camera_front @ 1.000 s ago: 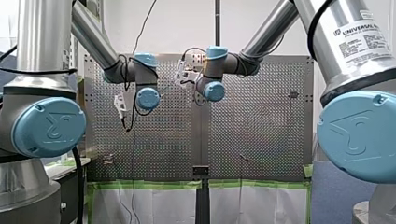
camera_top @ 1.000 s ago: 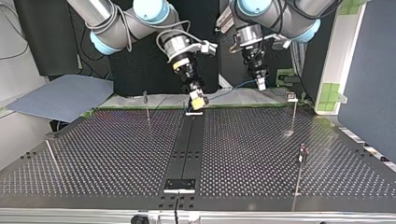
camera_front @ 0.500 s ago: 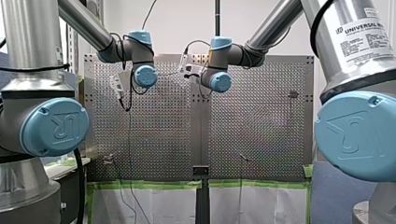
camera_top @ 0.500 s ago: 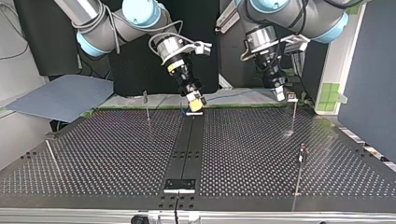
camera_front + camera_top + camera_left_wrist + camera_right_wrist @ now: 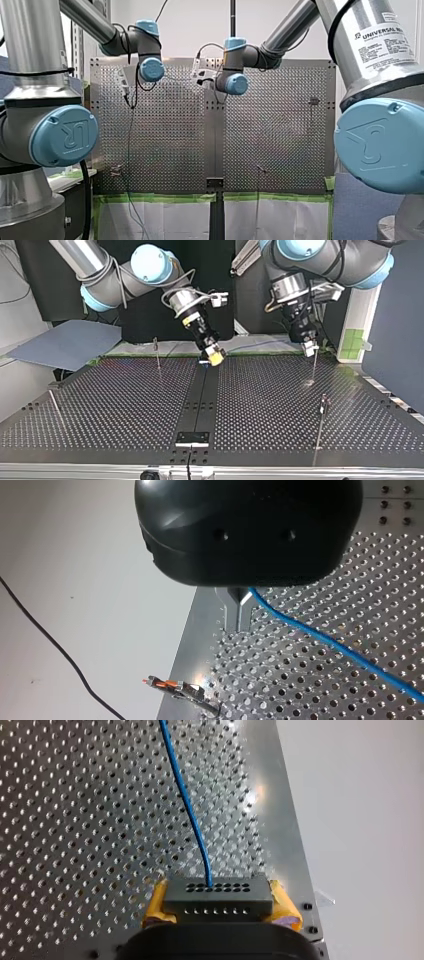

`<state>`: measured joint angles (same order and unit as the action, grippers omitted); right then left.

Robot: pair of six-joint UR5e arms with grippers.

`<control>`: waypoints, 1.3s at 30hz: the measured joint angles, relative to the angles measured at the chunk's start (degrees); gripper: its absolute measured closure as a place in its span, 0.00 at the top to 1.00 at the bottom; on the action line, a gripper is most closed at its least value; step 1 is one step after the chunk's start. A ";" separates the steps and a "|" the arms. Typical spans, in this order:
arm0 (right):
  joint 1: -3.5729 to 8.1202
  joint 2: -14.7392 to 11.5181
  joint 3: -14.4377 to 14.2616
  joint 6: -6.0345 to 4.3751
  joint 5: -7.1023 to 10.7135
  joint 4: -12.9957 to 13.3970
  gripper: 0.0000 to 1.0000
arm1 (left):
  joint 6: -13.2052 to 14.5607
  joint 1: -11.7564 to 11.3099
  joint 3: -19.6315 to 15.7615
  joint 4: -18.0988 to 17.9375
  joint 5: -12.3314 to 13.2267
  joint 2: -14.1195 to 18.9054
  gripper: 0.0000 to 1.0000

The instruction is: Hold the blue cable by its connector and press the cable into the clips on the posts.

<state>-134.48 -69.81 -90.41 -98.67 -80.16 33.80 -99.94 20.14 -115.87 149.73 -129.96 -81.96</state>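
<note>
In the right wrist view a dark grey connector [image 5: 218,899] sits between yellow pads [image 5: 156,904], and the blue cable [image 5: 186,800] runs out of its top face over the perforated plate. My right gripper [image 5: 215,356] is shut on that connector at the far end of the black centre rail. The blue cable [image 5: 260,343] stretches across to my left gripper [image 5: 309,347], which hangs right at the top of a thin post [image 5: 314,367]. Its metal fingers [image 5: 233,611] are shut on the cable [image 5: 320,636]. An orange-levered clip [image 5: 169,684] lies ahead of them.
Other thin posts stand at the top view's left [image 5: 157,355], near right [image 5: 322,412] and near left [image 5: 56,407]. A black rail [image 5: 200,395] runs down the table's middle. A grey mat [image 5: 65,342] lies off the table's far left corner.
My left gripper has carried the cable toward the top view's right, up to the far right post. My right gripper has turned and shifted a little to the right, still on the connector.
</note>
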 joint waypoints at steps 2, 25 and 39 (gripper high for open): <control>-0.05 0.04 1.05 -0.32 0.66 -0.74 0.00 | -0.19 -0.41 0.68 0.78 0.49 0.01 0.00; -0.30 0.38 12.00 -2.89 2.80 -3.59 0.00 | -1.64 -5.64 5.60 4.27 4.15 0.00 0.00; -0.64 1.57 14.64 -2.70 2.63 -3.54 0.00 | -2.90 -10.77 7.85 5.25 8.77 -0.10 0.00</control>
<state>-135.12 -68.24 -75.77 -101.37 -77.53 30.26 -102.84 9.38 -108.03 154.99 -121.19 -82.05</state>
